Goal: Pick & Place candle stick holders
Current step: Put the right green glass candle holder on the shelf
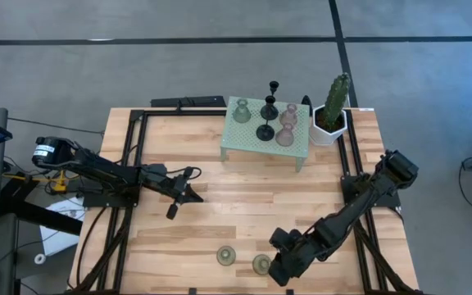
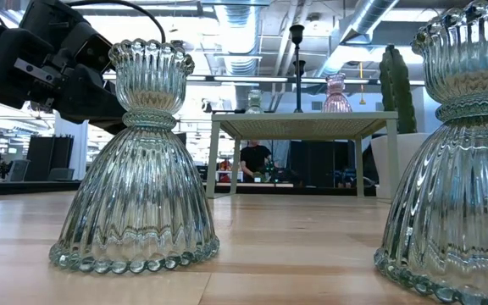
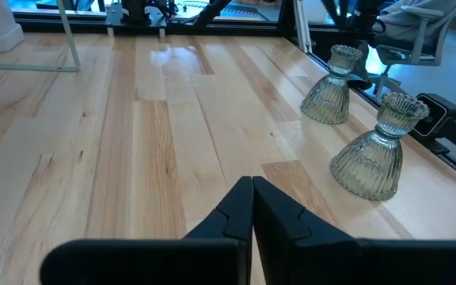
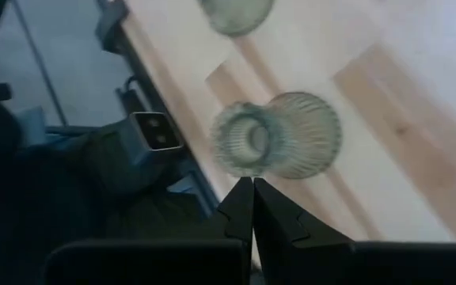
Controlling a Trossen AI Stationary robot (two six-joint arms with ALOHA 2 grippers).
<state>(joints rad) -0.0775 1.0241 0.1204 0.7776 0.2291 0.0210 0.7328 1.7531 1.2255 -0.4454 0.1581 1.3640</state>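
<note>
In the high view, the wooden bench (image 1: 244,217) carries a mint stand (image 1: 266,138) at upper centre, and on it stand two black holders (image 1: 267,109), one pale green glass holder (image 1: 242,111) and two pinkish glass holders (image 1: 286,125). A cactus (image 1: 334,102) in a white pot sits just to the right of the stand. Two more pale green holders stand at the bottom edge of the bench, one (image 1: 226,256) left of the other (image 1: 261,264). The left hand (image 1: 173,211) hangs over the left middle of the bench, clenched on nothing, well apart from every holder. The right hand (image 1: 279,272) sits at the lower right, just beside the right-hand green holder, also clenched and empty. In the low view, the two green holders fill the foreground, one at left (image 2: 138,186) and one cut by the right edge (image 2: 456,169); the stand (image 2: 303,125) with its holders and the cactus (image 2: 396,80) shows behind, and a person (image 2: 255,159) is seen far off under it. In the left wrist view, the shut fingers (image 3: 267,218) point across bare wood, with the two green holders (image 3: 374,146) at the right. In the right wrist view, the shut fingers (image 4: 264,214) sit just beside a green holder (image 4: 279,134) seen from above at the bench edge, and the second holder (image 4: 236,12) is cut by the frame's top.
</note>
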